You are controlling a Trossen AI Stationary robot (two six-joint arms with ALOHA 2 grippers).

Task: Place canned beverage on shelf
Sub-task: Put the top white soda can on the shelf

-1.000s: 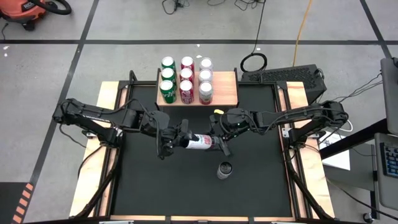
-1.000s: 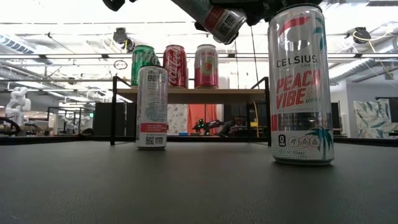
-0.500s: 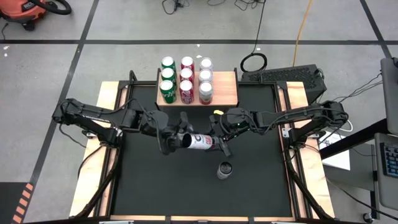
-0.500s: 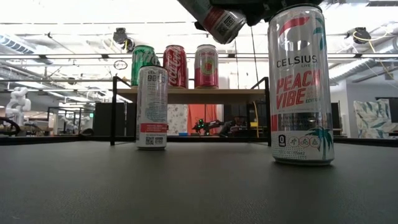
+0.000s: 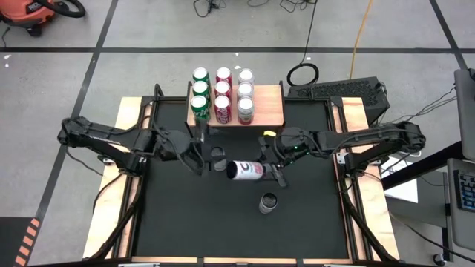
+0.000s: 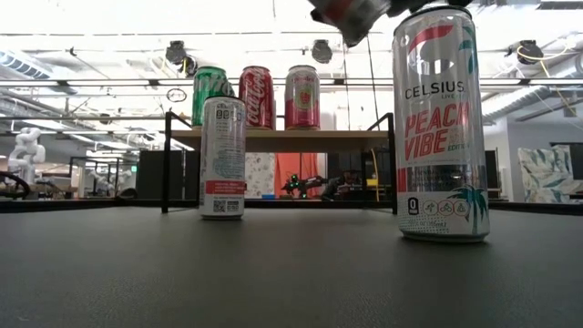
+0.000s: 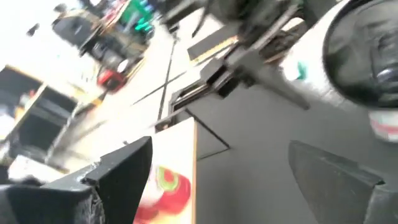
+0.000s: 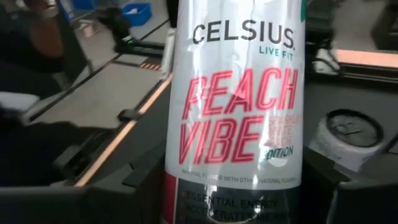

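Handover of a can above the mat, shelf placement still to come.

My right gripper [image 5: 269, 167] is closed on one end of the can [image 5: 246, 170], which lies on its side, long axis running from that gripper toward my left gripper [image 5: 202, 145], whose fingers stand open and empty just off the can's free end. Nine cans already stand on the shelf [image 5: 272, 111] beyond; I judge this can, plus two on the mat, remain.

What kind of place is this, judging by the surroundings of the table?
Probably a robotics lab or workshop. The floor is bare concrete marked with tape lines, loose cables run across it, and the low view shows an open ceiling with strip lights above work benches.
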